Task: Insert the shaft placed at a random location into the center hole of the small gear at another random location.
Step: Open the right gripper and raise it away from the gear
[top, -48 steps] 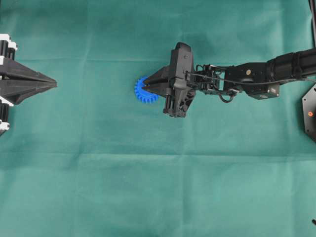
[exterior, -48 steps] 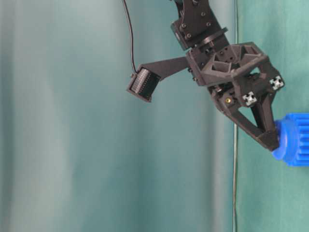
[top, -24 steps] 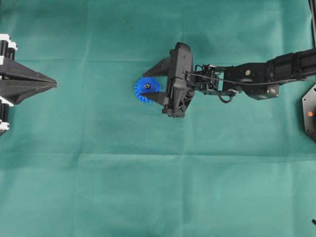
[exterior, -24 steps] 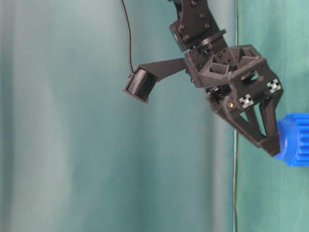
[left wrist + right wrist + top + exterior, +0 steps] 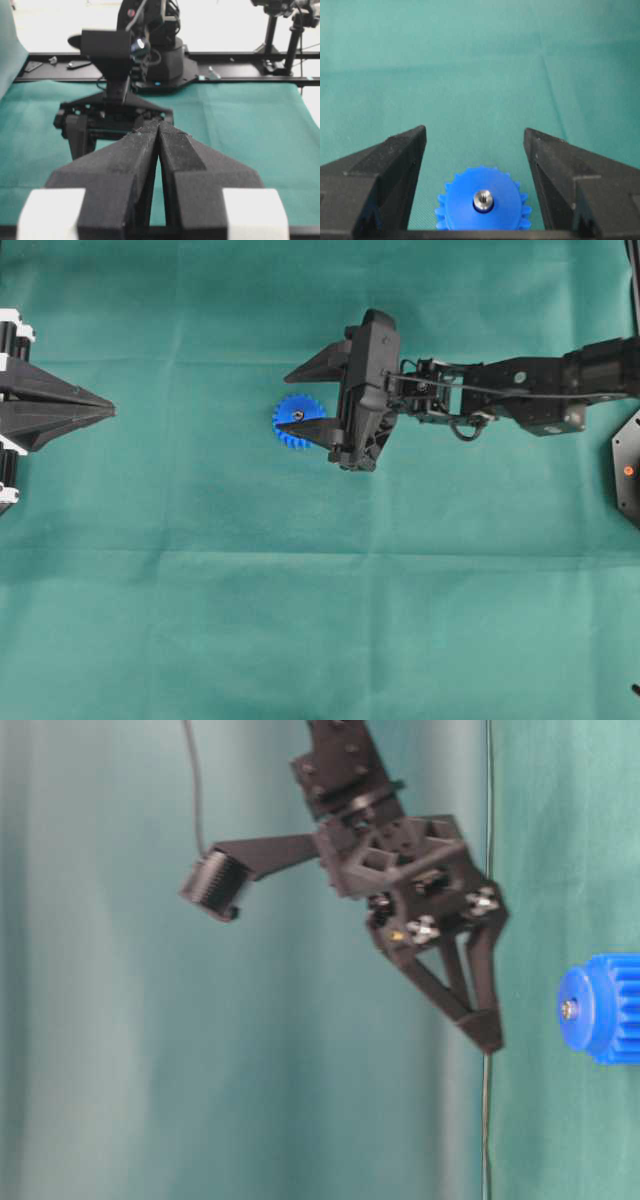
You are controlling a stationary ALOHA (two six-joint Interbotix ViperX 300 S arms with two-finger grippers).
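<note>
The small gear (image 5: 290,430), bright blue and toothed, lies flat on the green cloth near the middle. The shaft (image 5: 482,199) stands in its hub, filling the center hole, with its shiny end showing (image 5: 569,1010). My right gripper (image 5: 284,402) hangs open above the gear (image 5: 457,202), one finger on each side and touching neither it nor the shaft. In the table-level view the right gripper (image 5: 482,1032) is clear of the gear (image 5: 605,1010). My left gripper (image 5: 110,410) rests at the far left, shut on nothing (image 5: 159,123).
Green cloth covers the whole table. A black fixture (image 5: 628,470) with an orange dot sits at the right edge. The right arm (image 5: 520,390) stretches in from the right. A black frame rail (image 5: 235,74) runs behind the table.
The right gripper opened wide off the gear's hub and pulled back from it. The shaft stays standing in the gear. The left arm has not moved.
</note>
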